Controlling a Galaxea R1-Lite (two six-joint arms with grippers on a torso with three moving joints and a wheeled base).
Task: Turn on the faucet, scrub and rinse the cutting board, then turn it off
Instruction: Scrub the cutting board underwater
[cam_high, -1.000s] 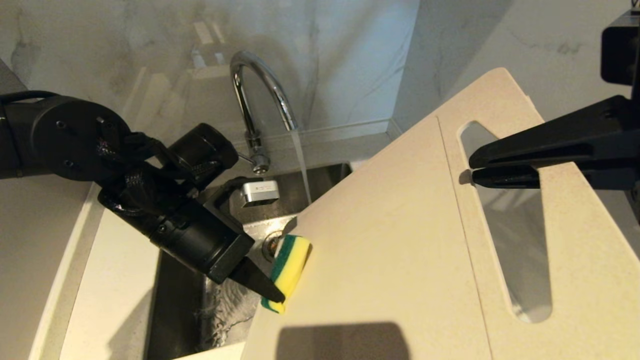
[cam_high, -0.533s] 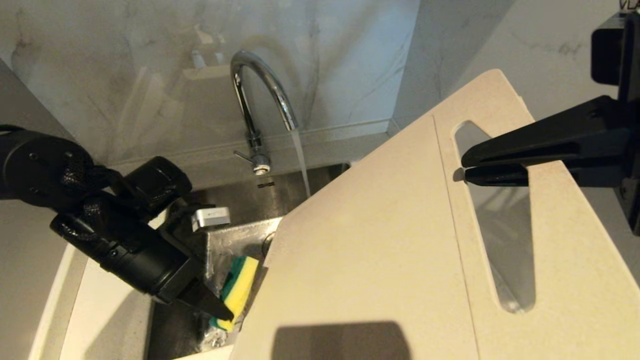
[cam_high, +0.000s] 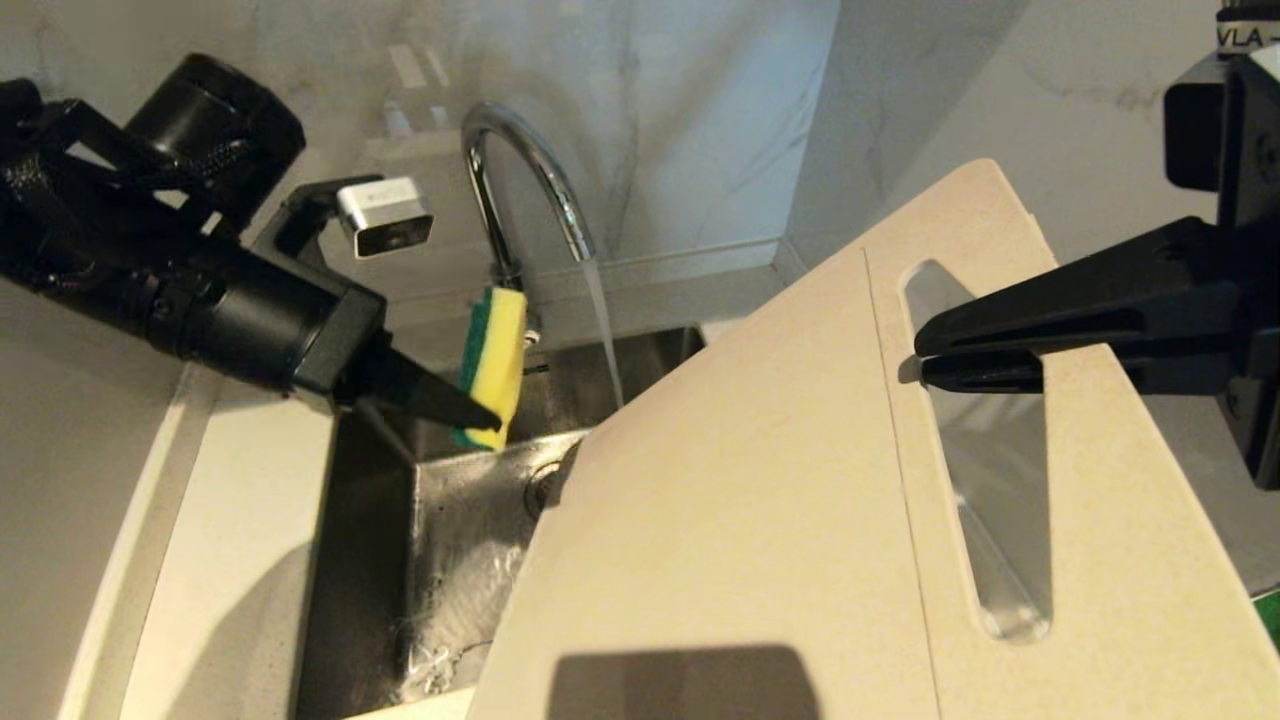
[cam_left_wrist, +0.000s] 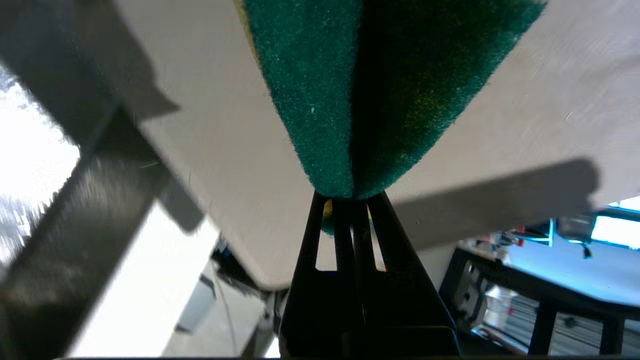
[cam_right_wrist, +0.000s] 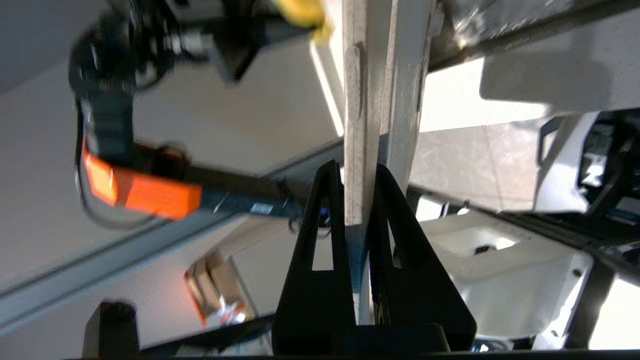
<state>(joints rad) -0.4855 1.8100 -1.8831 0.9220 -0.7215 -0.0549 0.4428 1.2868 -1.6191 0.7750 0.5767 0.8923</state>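
Closest to the viewer, the cream cutting board is held tilted over the sink, its long pointed handle slot facing up. The right gripper reaches in from the right, its two black fingers pinched tight on the strip of board beside the slot; from the right wrist view the board's thin edge runs straight out from between the clamped fingers. A dark rectangular shadow lies on the board's near end.

Off to the left of the board, and clear of its edge, the left gripper points toward it, fingers squeezed almost together on a yellow and green sponge. The sponge stands on end above the sink's back corner, green side facing the gripper's own arm; the left wrist view shows that green face filling the space ahead of the fingertips.

Just behind the sponge rises the chrome faucet, arching over. Water streams from its spout, falling behind the board's upper edge. A marble wall closes the scene.
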